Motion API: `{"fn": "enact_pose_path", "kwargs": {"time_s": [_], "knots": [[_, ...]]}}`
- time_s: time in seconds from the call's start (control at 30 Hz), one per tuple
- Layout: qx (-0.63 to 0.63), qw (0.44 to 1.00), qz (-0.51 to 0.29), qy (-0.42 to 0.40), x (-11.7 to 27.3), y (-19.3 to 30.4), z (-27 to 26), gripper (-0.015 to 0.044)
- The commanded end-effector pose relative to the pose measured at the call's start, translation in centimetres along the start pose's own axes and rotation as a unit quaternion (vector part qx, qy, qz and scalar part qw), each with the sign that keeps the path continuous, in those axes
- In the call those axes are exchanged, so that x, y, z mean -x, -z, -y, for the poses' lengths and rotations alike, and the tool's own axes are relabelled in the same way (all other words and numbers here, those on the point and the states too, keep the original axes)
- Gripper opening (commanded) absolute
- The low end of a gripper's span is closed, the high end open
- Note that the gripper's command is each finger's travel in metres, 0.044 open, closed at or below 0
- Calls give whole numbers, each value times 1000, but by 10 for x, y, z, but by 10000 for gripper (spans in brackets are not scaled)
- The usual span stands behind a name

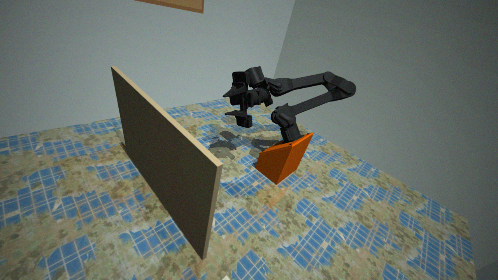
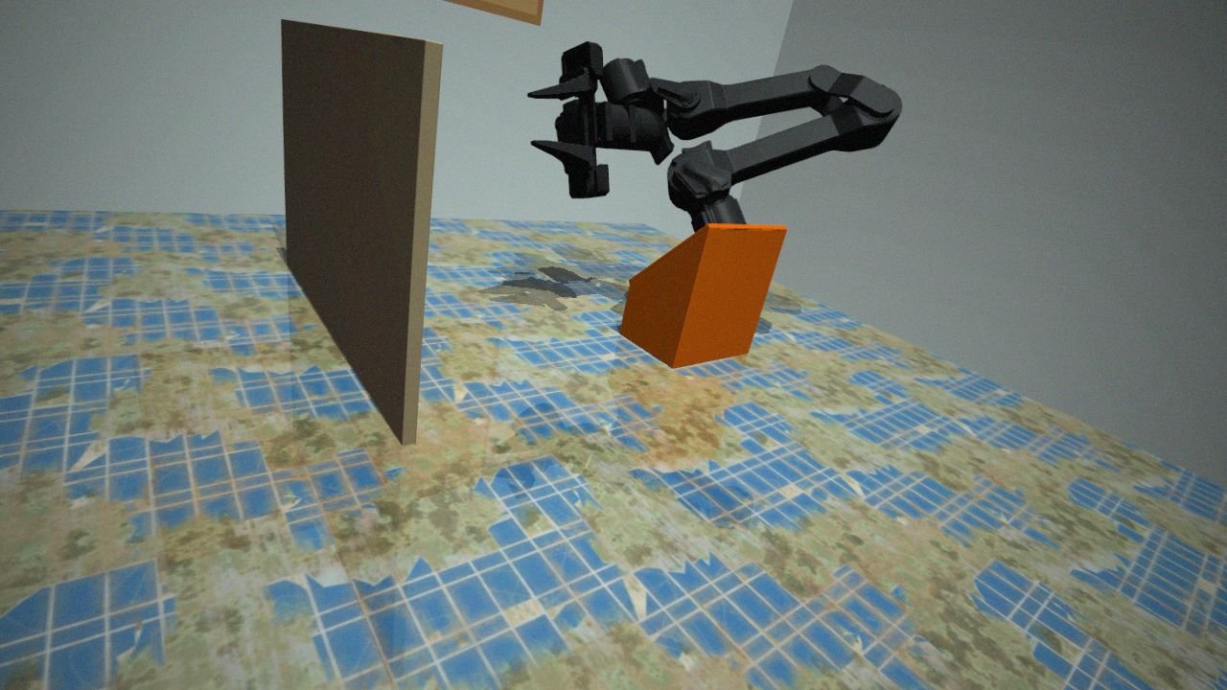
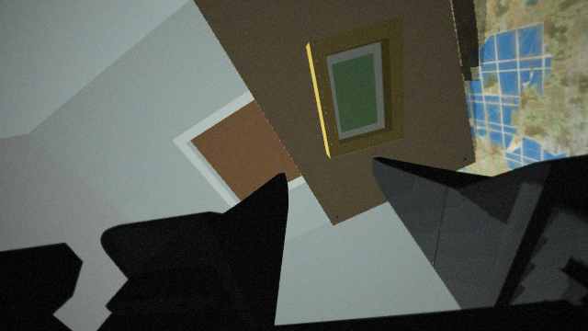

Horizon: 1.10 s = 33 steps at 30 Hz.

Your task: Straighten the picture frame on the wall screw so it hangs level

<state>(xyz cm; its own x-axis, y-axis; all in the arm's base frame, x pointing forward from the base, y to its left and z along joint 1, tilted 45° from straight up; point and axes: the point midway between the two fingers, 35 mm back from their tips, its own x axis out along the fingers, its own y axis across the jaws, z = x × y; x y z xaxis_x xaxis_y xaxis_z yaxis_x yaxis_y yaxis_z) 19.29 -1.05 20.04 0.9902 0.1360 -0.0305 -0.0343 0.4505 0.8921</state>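
The picture frame [image 3: 395, 92] is on the brown face of the upright board [image 1: 163, 139] [image 2: 351, 196] [image 3: 427, 92], the side turned towards the hand [image 1: 224, 104] [image 2: 531, 118] [image 3: 328, 172]; the top and exterior views look at the board's back and hide it. In the wrist view its long axis runs mostly from top to bottom of the view, its upper left corner leaning outwards. Since the worktop [image 1: 313, 230] [image 2: 515, 532] [image 3: 524, 55] lies off to the right there, that axis runs broadly sideways along the board. Its edges do not run parallel to the board's nearest edges: the short side towards the fingers slopes less steeply than the board's end beyond it. The screw cannot be made out.

Brown face shows all along both long sides of the frame. The strip beside its left long side, as the wrist view has it, narrows towards the fingers, and another strip separates its near short side from the board's end.

The hand stands moderately wide with nothing between its fingers, apart from both frame and board. Open air lies between it and the board in the outside views. The black arm [image 1: 309, 81] [image 2: 763, 94] reaches across from its orange base [image 1: 273, 165] [image 2: 652, 295], above the worktop.
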Motion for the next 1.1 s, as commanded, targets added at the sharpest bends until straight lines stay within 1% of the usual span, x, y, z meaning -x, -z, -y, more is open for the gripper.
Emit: {"fn": "enact_pose_path", "kwargs": {"time_s": [0.0, 0.53, 0.8, 1.07], "knots": [[-1, 1000, -2, -2, 0, 1, 0, 260], [1, 1000, 0, -1, -3, -2, 0, 260], [14, 1000, 4, -10, -40, -20, 10, 260], [24, 999, 8, -21, -73, -21, 27, 260]]}}
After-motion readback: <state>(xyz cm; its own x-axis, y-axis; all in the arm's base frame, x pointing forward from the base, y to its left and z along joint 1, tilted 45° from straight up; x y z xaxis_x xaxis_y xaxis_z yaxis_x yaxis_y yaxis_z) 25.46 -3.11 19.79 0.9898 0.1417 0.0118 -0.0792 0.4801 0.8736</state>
